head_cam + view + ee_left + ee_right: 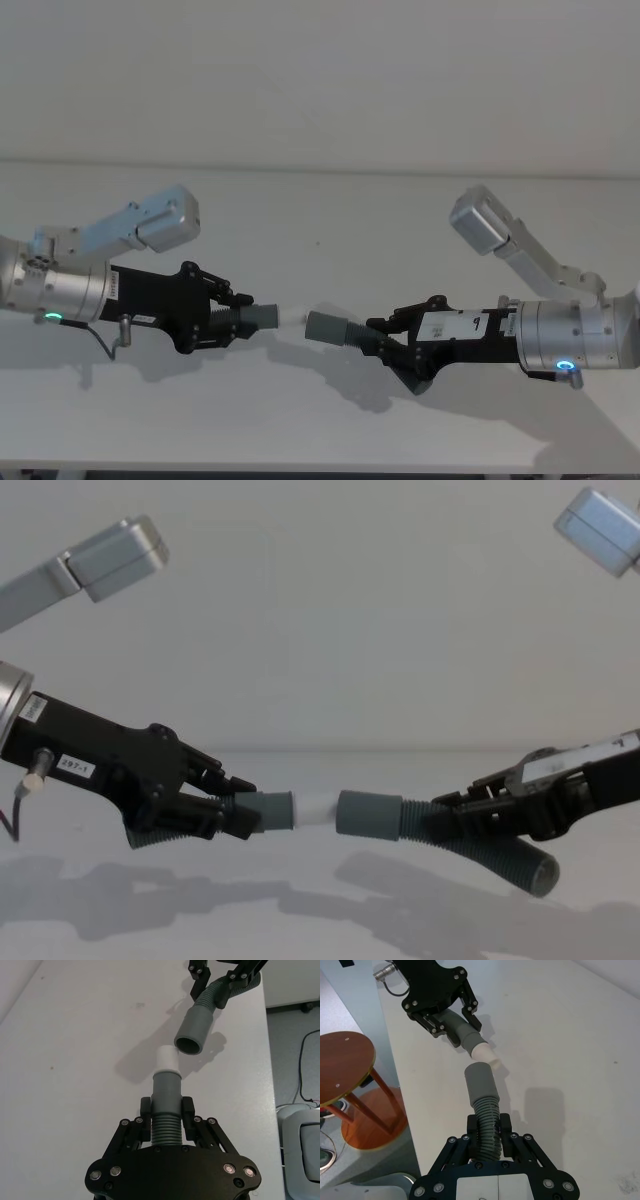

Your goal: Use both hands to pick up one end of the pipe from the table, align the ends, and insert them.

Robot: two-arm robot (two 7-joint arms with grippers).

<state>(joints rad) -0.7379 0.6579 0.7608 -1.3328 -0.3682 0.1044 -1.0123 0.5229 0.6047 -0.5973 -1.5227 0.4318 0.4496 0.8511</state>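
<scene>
Both pieces of the pipe hang above the white table (330,215). My left gripper (232,316) is shut on the ribbed part of the piece with a grey cuff (166,1091) and white tip (167,1057). From the other side, my right gripper (385,338) is shut on the ribs of the second piece, whose plain grey cuff (325,328) points left. The two ends face each other at the table's middle. The white tip (312,807) sits just outside the open cuff (368,813), slightly off its axis in the left wrist view. The second piece's ribbed tail (528,868) droops below my right gripper (452,818).
A round wooden stool (345,1065) stands on the floor beside the table's near edge. The table's front edge (320,468) runs just below both arms. A cable (108,345) loops under my left wrist.
</scene>
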